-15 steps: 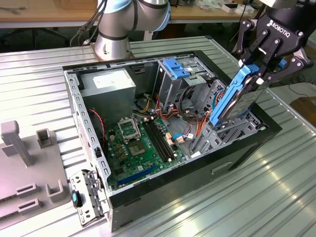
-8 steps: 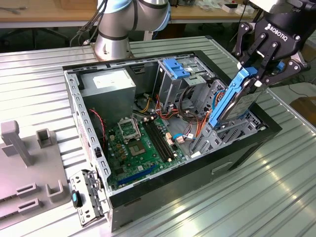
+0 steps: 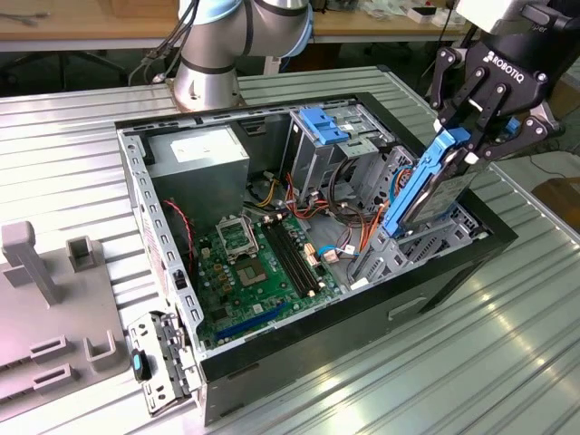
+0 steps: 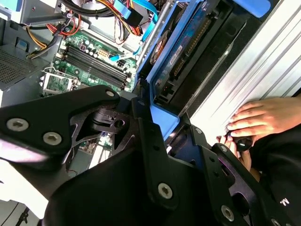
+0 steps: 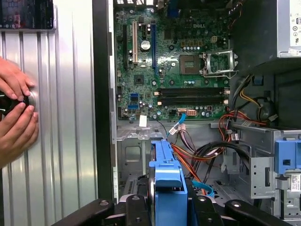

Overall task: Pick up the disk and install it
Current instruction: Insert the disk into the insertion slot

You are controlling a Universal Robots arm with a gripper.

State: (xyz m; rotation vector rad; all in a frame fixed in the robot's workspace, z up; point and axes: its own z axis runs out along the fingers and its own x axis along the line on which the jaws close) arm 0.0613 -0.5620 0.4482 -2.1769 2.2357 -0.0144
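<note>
Silver-grey disk (image 3: 426,190): blue-railed and steeply tilted, its lower end inside the drive cage (image 3: 399,249) at the corner of the open computer case (image 3: 299,340), on the exterior view's right.
Gripper (image 3: 460,143): fingers clamped on the disk's upper blue end.
Motherboard (image 3: 258,263): exposed on the case floor, beside the cage.
Power-supply box (image 3: 199,156): inside the case, well apart from the disk.
Person's hands (image 5: 14,113): on the ribbed metal table (image 5: 70,141) outside the case, around a small dark object.

Exterior view: off-arm, high, facing my gripper (image 3: 471,143) over the case (image 3: 362,317);
Both wrist views: close behind my jaws, looking past them;
Shared: the disk (image 5: 167,181); motherboard (image 5: 164,70) beyond.
</note>
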